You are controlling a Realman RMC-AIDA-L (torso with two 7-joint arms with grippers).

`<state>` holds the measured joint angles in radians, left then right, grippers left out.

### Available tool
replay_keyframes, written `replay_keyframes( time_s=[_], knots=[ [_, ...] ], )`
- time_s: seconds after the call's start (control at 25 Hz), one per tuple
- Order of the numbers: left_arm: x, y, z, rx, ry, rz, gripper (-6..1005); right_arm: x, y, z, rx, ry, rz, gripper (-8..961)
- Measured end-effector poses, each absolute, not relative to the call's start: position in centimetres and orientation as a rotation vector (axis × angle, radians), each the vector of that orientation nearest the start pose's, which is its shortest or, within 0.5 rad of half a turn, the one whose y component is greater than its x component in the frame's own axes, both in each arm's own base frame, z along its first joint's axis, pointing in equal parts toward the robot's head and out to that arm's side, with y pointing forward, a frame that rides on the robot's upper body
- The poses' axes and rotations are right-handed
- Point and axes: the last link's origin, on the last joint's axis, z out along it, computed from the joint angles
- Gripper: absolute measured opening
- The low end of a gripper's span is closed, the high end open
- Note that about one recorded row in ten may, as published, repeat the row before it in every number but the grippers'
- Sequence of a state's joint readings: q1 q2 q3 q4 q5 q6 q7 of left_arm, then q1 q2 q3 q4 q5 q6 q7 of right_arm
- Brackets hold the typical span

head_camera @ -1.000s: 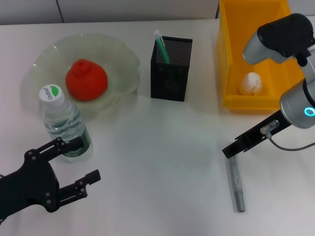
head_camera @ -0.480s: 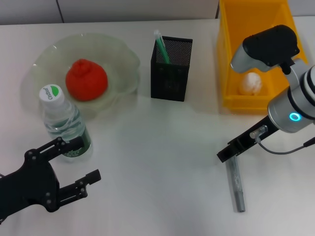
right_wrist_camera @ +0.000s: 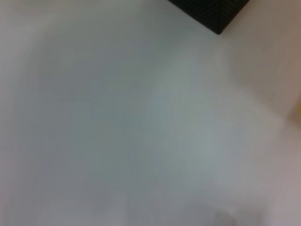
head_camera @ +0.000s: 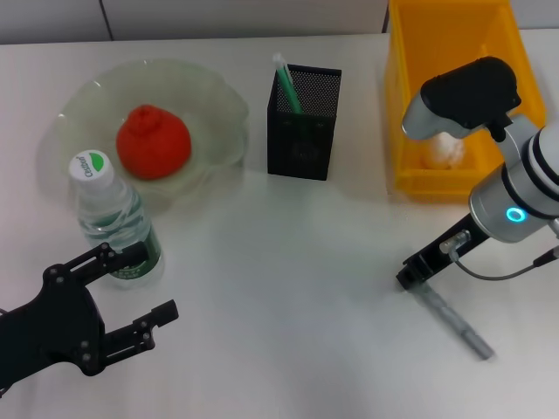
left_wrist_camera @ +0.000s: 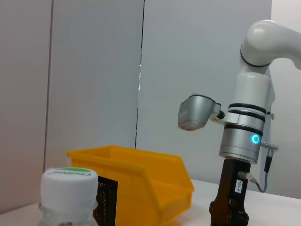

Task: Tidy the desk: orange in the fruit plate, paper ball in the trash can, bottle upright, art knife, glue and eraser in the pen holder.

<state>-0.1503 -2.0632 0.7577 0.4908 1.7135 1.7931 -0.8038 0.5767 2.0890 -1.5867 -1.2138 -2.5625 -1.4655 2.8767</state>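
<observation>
The orange (head_camera: pixel 154 141) lies in the fruit plate (head_camera: pixel 218 92). The bottle (head_camera: pixel 113 223) stands upright beside my open left gripper (head_camera: pixel 140 284), its cap (left_wrist_camera: pixel 68 185) close in the left wrist view. The pen holder (head_camera: pixel 303 122) holds a green-and-white stick (head_camera: pixel 285 83), apparently the glue. The paper ball (head_camera: pixel 444 154) sits in the trash can (head_camera: pixel 410 105), partly behind my right arm. The grey art knife (head_camera: pixel 456 321) lies slanted on the table, its near end at my right gripper (head_camera: pixel 410 278), which is closing on it. The eraser is out of view.
The white table stretches bare between the bottle and the knife. The trash can (left_wrist_camera: pixel 141 181) and pen holder (left_wrist_camera: pixel 107 202) stand at the back. The right arm's bulky wrist housing (head_camera: pixel 463 92) hangs over the bin's front.
The art knife has swung about its gripper end, its far tip moving right from pointing straight toward me to a diagonal. The right arm lowered slightly. The left arm is still.
</observation>
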Motion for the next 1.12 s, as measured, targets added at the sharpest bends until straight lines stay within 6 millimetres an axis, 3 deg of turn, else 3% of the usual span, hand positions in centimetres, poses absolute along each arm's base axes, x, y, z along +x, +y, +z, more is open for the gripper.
replay_keyframes(
  time_s=[0.12, 0.28, 0.36, 0.4, 0.44, 0.48, 0.56, 0.6, 0.64, 0.68, 0.84, 0.96, 1.12],
  knots=[
    [-32.4, 19.7, -0.1, -2.519, -0.351, -0.976, 765, 20.1, 33.0, -5.3, -2.472, 1.280, -0.596, 183],
    [-32.4, 19.7, -0.1, -2.519, -0.351, -0.976, 765, 20.1, 33.1, -5.1, -2.474, 1.267, -0.576, 170],
    [-32.4, 19.7, -0.1, -2.518, -0.350, -0.976, 765, 19.1, 33.3, -4.4, -2.492, 1.240, -0.488, 164],
    [-32.4, 19.7, -0.1, -2.518, -0.350, -0.976, 765, 18.3, 33.4, -3.8, -2.510, 1.218, -0.408, 161],
    [-32.4, 19.7, 0.0, -2.519, -0.346, -0.977, 765, 16.7, 33.7, -2.1, -2.566, 1.163, -0.190, 158],
    [-32.4, 19.7, 0.0, -2.519, -0.346, -0.977, 765, 16.7, 33.7, -2.1, -2.566, 1.163, -0.190, 154],
    [-32.3, 19.8, 0.0, -2.520, -0.344, -0.977, 765, 15.4, 33.9, -0.5, -2.620, 1.098, 0.076, 148],
    [-32.3, 19.8, 0.0, -2.520, -0.343, -0.978, 765, 15.1, 33.9, 0.4, -2.635, 1.049, 0.227, 148],
    [-32.3, 19.8, 0.0, -2.519, -0.342, -0.979, 765, 14.5, 34.1, 1.9, -2.618, 0.886, 0.559, 148],
    [-32.3, 19.8, 0.0, -2.519, -0.342, -0.979, 765, 14.5, 34.1, 1.9, -2.618, 0.886, 0.559, 147],
    [-32.3, 19.8, -0.1, -2.516, -0.340, -0.978, 765, 15.6, 35.2, 3.2, -2.420, 0.522, 1.001, 147],
    [-32.3, 19.8, -0.1, -2.514, -0.339, -0.977, 765, 16.5, 36.2, 2.6, -2.352, 0.446, 1.070, 146],
    [-32.3, 19.9, -0.1, -2.513, -0.337, -0.978, 765, 17.4, 38.5, 0.1, -2.319, 0.413, 1.060, 145]
  ],
)
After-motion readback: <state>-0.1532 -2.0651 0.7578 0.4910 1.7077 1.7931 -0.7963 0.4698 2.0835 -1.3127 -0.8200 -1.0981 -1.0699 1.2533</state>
